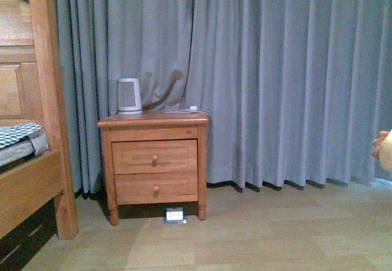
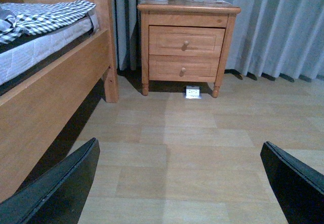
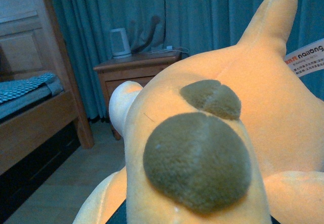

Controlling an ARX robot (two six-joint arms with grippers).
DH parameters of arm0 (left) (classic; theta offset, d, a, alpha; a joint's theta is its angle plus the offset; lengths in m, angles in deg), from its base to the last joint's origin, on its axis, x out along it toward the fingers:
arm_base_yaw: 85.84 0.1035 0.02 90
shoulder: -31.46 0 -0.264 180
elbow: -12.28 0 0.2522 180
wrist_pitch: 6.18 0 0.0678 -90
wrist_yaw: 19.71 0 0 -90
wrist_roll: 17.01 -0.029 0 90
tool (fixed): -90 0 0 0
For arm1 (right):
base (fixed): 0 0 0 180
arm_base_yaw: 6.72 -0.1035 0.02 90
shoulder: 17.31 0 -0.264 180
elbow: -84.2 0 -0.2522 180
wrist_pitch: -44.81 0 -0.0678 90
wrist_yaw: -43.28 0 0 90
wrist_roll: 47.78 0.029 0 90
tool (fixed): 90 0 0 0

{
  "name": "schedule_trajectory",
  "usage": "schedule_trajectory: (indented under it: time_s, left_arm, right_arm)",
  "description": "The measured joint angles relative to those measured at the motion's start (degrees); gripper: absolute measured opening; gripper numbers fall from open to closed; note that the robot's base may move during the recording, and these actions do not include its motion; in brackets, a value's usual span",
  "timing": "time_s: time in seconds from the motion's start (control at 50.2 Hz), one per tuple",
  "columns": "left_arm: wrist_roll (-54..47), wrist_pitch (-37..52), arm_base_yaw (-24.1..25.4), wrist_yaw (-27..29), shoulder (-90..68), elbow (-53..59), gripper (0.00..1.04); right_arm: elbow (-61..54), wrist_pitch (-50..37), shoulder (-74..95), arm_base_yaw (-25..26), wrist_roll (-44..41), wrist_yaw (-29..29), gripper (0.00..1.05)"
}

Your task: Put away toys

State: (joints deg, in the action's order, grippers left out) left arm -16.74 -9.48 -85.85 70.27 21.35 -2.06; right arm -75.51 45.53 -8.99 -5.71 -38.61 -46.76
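Right wrist view: plush toy (image 3: 192, 133) close before right hand, grip hidden; left hand (image 2: 179, 144) wide open.

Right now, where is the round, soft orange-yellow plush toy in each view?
Front view: the round orange-yellow plush toy, a sliver at the right edge.
Left wrist view: not in it.
Right wrist view: the toy fills most of the picture.
Shared landmark: the two-drawer wooden nightstand, in all three.

Plush (image 1: 384, 150) cut off by right edge in front view. Tag (image 3: 306, 59) print partly cropped. Right fingers hidden behind plush.
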Motion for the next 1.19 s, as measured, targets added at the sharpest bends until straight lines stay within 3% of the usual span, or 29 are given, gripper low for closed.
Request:
schedule_trajectory:
  time_s: [1.194]
  left_arm:
    - [0.0,0.0,0.0,0.0,0.0,0.0,0.99]
  right_arm:
    - [0.0,0.0,0.0,0.0,0.0,0.0,0.17]
